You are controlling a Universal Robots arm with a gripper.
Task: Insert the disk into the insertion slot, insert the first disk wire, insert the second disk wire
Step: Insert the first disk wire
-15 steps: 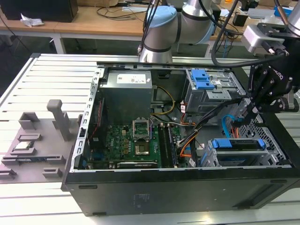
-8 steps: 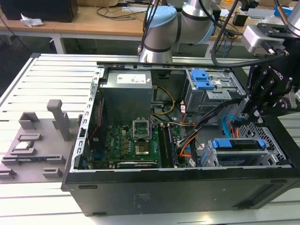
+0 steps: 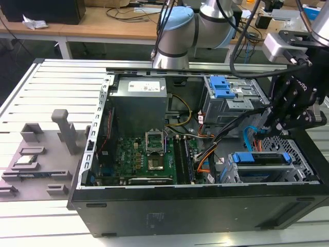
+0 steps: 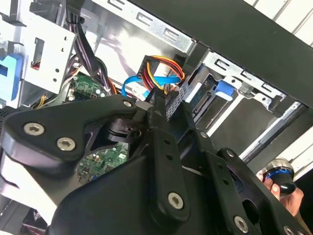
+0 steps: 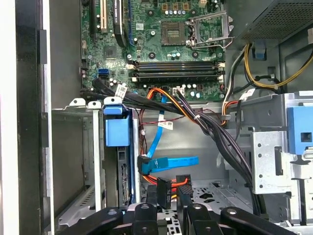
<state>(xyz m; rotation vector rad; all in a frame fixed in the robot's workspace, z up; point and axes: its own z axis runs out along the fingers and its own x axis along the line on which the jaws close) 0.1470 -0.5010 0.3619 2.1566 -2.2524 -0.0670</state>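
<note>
The open computer case (image 3: 205, 216) lies on the tabletop (image 3: 61, 82). In its insertion slot (image 3: 229, 175), at the exterior view's right, the disk (image 3: 247, 157) already sits in its blue carrier. Just beside the disk, the jaws are nearly closed, pinching the black plug of a disk wire (image 5: 164, 188).

The arm (image 3: 177, 31) reaches over, claw (image 5: 167, 205) pointing down (wrist cocked above it), fingers (image 5: 145, 215) pinched on a wire (image 4: 165, 62) between them.
</note>
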